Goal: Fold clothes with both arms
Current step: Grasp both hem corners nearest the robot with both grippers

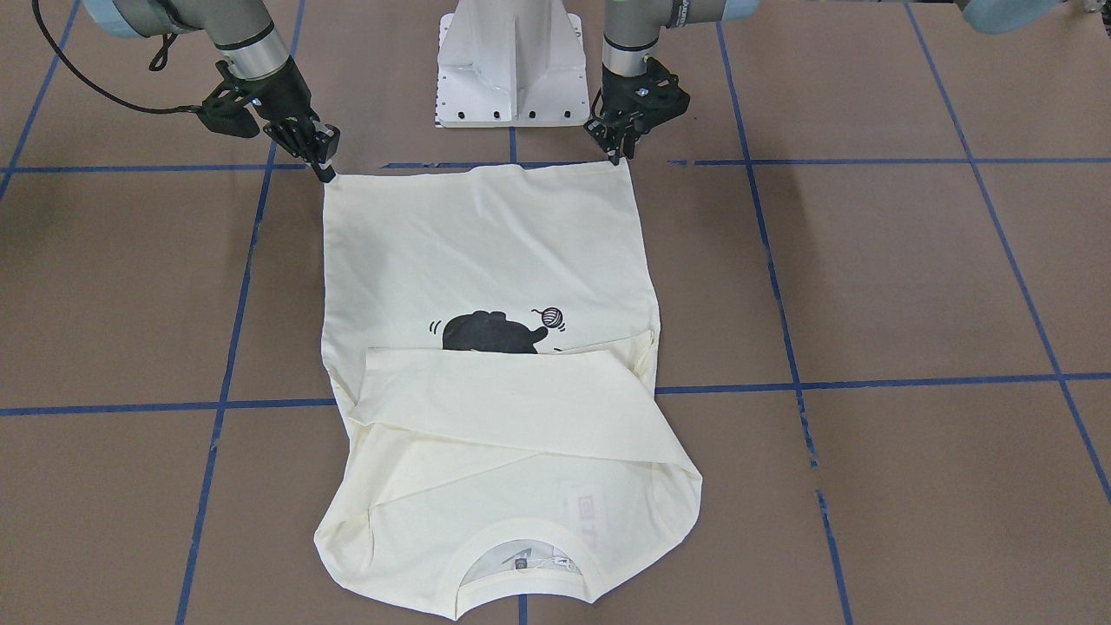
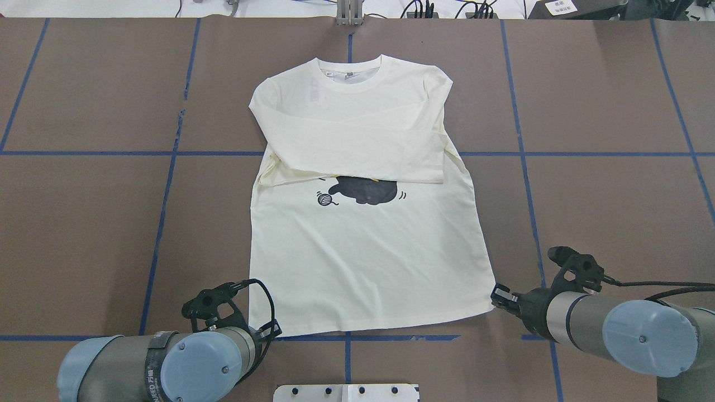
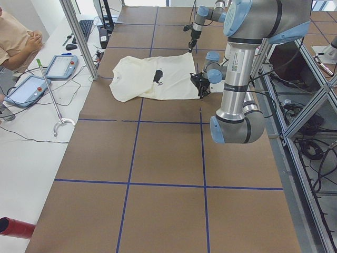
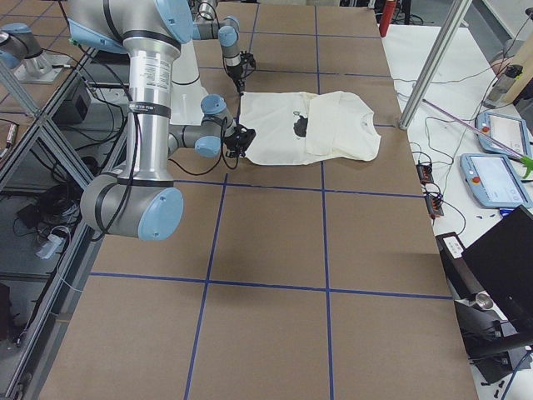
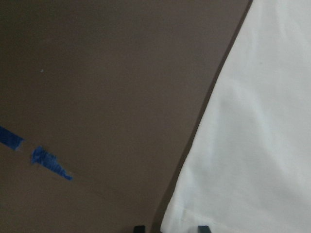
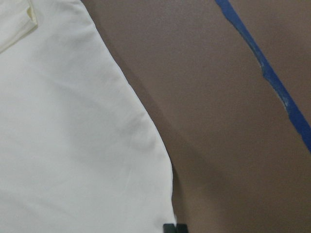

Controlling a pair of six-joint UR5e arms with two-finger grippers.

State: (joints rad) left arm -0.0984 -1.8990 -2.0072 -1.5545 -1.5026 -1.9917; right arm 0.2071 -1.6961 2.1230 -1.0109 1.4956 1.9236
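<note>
Bright, even light from above, shadows short and soft; wrist views dimmer, slightly blurred (left worse), shirt (image 5: 252,121) washed near-white at 3 o'clock

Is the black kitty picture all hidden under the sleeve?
No, part of the black cat print shows just below the folded sleeve.

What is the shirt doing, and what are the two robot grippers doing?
Shirt, flat on the table, sleeves folded across its chest.
Left gripper, jaws open around one hem corner.
Right gripper, jaws look shut at the other hem corner.
</note>
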